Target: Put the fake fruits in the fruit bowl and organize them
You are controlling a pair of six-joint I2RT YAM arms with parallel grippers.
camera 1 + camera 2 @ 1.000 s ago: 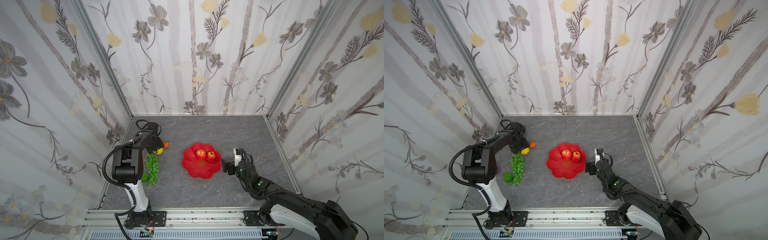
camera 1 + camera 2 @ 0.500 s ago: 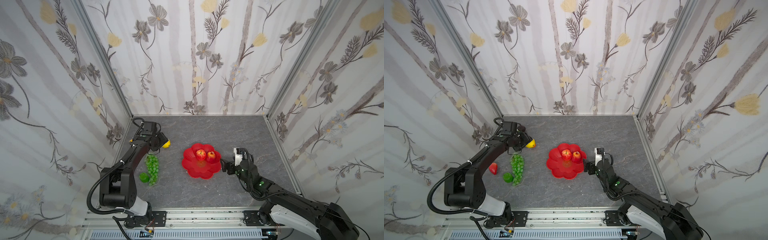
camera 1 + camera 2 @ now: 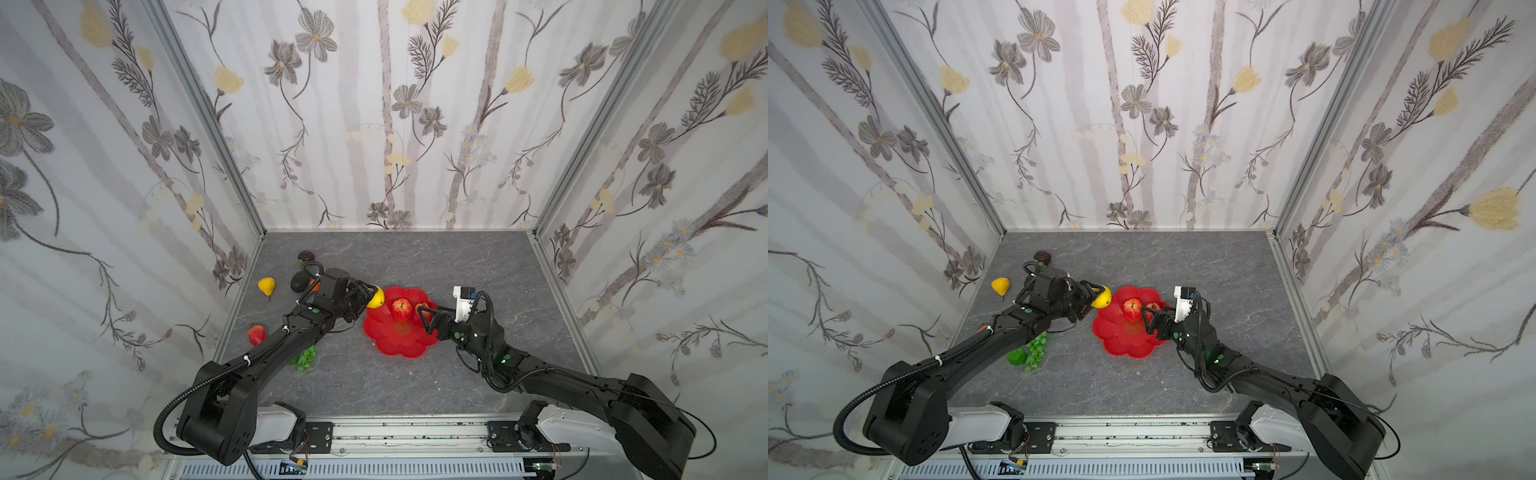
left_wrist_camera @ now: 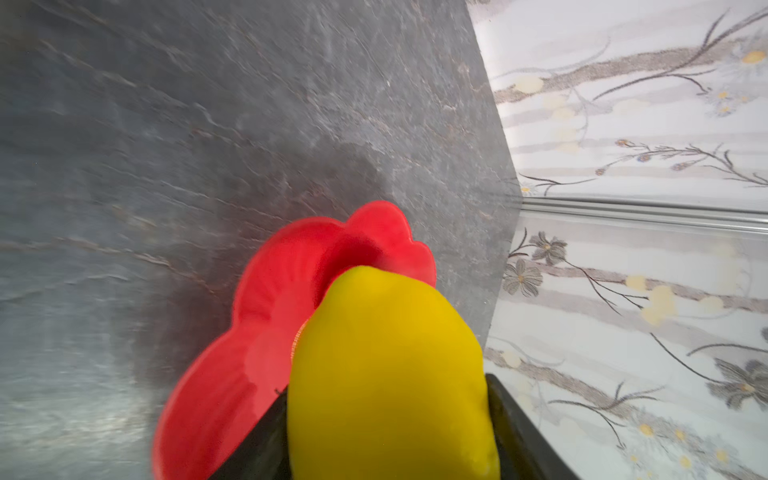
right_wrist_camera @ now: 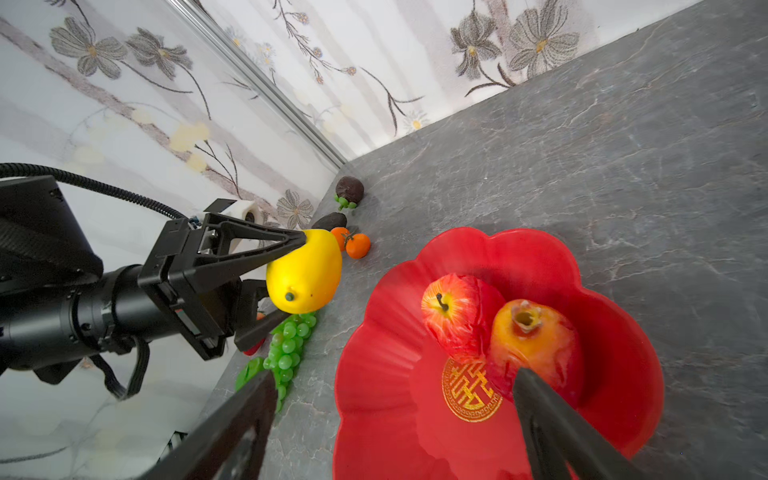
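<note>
- Lemon (image 3: 376, 298) has been carried by the left gripper (image 3: 371, 296) from the 9 o'clock fruit pile to the 10 o'clock rim of the bowl (image 3: 399, 347). It is clamped between the jaws, raised, not yet over the well.
- Right gripper (image 3: 428, 318) has been moved in over the 3 o'clock rim. Jaws are spread wide and nothing is held; contact with the pomegranate cannot be told.
- Meaning: a third fruit is judged close to being dropped in. A clash of the two grippers over the bowl is to be watched for.
- In bowl: 1 apple, 1 pomegranate (image 3: 401, 309), in the 12 o'clock half.
- Loose on table (image 3: 478, 270), 8–11 o'clock of bowl: 1 pear (image 3: 266, 286), 1 avocado (image 3: 300, 282), 1 dark round fruit (image 3: 306, 256), 2 tangerines (image 5: 358, 245), 1 grapes (image 3: 1036, 351), 1 lime (image 3: 1016, 356), 1 red fruit (image 3: 256, 334).
- Total: 11 counted, 8 left to be moved.
</note>
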